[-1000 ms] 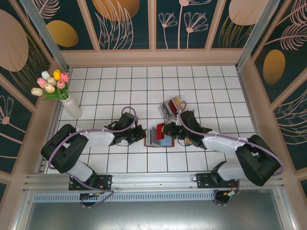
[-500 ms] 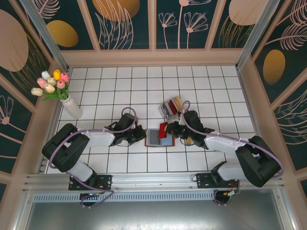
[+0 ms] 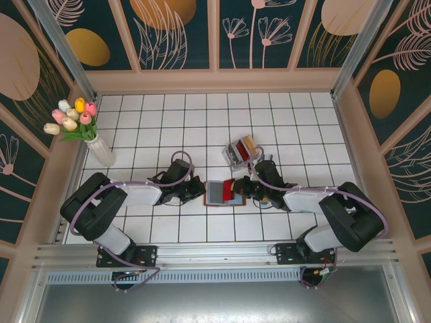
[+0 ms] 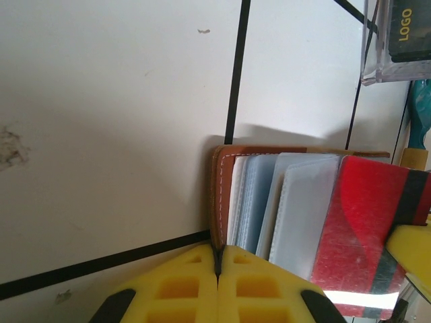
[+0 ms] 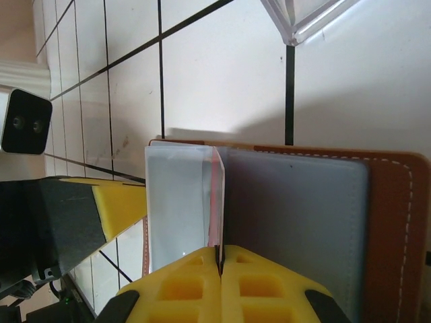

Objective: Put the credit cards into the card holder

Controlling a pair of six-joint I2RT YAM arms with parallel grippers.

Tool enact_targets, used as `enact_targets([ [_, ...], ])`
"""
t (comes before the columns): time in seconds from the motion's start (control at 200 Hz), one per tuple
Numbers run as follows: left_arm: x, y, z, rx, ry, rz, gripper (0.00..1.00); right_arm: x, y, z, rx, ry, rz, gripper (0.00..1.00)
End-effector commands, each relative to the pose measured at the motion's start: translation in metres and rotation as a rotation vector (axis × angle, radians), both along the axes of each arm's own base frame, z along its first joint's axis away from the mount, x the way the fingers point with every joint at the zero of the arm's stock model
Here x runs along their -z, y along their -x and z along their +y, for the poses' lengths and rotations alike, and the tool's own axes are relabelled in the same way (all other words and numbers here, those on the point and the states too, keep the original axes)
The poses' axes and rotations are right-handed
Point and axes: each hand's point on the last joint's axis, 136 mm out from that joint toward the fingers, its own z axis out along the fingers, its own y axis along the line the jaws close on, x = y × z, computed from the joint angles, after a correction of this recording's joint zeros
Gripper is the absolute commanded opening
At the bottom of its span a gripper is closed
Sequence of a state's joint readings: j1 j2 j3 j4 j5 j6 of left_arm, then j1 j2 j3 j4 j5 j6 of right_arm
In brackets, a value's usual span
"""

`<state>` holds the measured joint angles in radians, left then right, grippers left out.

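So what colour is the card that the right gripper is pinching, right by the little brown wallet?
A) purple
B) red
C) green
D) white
B: the card pinched in the shut right gripper over the open card holder is red, with a dark stripe across it.

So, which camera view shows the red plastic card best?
The left wrist view: the red plastic card shows its broad face with a dark stripe, lying over the open brown leather card holder. The right wrist view gives its thin red edge; the top external view, a small red patch.
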<state>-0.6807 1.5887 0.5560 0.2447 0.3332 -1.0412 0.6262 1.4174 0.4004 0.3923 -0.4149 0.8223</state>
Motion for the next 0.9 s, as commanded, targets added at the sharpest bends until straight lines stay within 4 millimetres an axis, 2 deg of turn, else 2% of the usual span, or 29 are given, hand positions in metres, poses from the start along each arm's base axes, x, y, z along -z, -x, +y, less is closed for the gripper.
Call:
enact_targets([
  [0.0,0.011,0.006,0.002,0.003,-0.018,0.032,0.0,0.003,0.002,0.005,-0.022,-0.01,-0.008,0.0],
  [0.17,0.011,0.006,0.002,0.0,-0.02,0.035,0.0,0.012,0.01,0.013,-0.059,-0.028,0.019,0.0],
  [0.425,0.011,0.006,0.002,-0.003,-0.022,0.034,0.0,0.009,0.015,0.021,-0.088,-0.061,0.04,0.0],
  [0.711,0.011,0.006,0.004,-0.013,-0.028,0.033,0.0,0.021,0.025,0.006,-0.06,0.017,0.098,0.0],
  [0.896,0.011,0.005,0.003,-0.013,-0.025,0.033,0.0,0.027,0.031,0.003,-0.061,0.024,0.129,0.0],
])
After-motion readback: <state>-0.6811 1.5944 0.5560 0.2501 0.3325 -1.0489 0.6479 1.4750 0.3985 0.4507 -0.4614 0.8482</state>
